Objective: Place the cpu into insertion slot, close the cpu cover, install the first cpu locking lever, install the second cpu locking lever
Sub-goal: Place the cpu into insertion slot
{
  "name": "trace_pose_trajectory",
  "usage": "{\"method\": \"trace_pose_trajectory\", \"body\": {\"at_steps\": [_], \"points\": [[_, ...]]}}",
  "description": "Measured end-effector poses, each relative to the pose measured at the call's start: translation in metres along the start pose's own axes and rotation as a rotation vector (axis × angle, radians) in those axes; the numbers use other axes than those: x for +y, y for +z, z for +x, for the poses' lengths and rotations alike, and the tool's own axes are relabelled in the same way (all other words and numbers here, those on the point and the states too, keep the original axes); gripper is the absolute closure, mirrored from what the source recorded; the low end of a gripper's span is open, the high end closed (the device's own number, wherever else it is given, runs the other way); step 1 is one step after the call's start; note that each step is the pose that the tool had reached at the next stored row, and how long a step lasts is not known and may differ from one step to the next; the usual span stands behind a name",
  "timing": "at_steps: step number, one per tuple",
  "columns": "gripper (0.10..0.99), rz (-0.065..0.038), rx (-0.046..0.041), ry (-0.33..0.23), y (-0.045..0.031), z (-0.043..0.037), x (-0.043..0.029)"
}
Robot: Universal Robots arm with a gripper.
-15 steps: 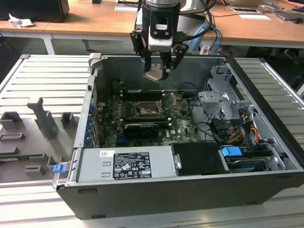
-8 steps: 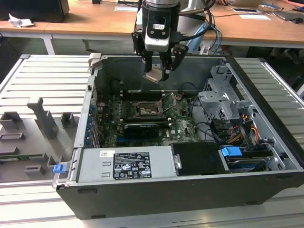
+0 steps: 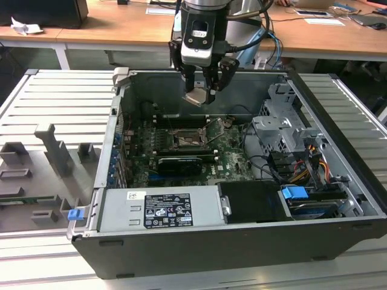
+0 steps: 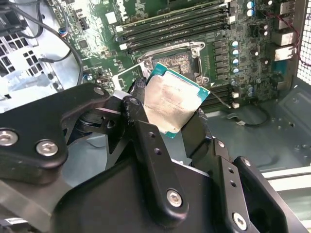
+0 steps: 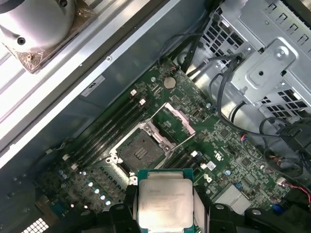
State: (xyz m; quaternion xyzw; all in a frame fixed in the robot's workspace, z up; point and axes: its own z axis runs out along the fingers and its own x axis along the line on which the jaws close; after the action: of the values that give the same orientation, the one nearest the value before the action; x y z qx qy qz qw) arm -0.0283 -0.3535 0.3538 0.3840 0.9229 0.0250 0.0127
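Above the motherboard the cpu hangs clamped in the gripper, with the bare insertion slot at about six o'clock of it in the exterior view and the cpu cover raised. Placing is the step in hand, I'd say; it calls for squaring the chip level over that socket.

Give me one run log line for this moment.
gripper: shut on cpu | cpu: held above motherboard, not seated | insertion slot: empty | cpu cover: open
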Motion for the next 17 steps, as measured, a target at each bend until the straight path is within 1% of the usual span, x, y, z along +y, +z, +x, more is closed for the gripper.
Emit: {"method": "trace_pose_trajectory", "body": {"at_steps": [5,16,17], "points": [[0.545,0.001,-0.0061,0.093,0.001,0.0,0.0],[0.545,0.002,-0.0143,0.241,0.0022,0.0,-0.0001],[0.545,0.002,-0.0154,0.263,0.0024,0.0,-0.0001]]}}
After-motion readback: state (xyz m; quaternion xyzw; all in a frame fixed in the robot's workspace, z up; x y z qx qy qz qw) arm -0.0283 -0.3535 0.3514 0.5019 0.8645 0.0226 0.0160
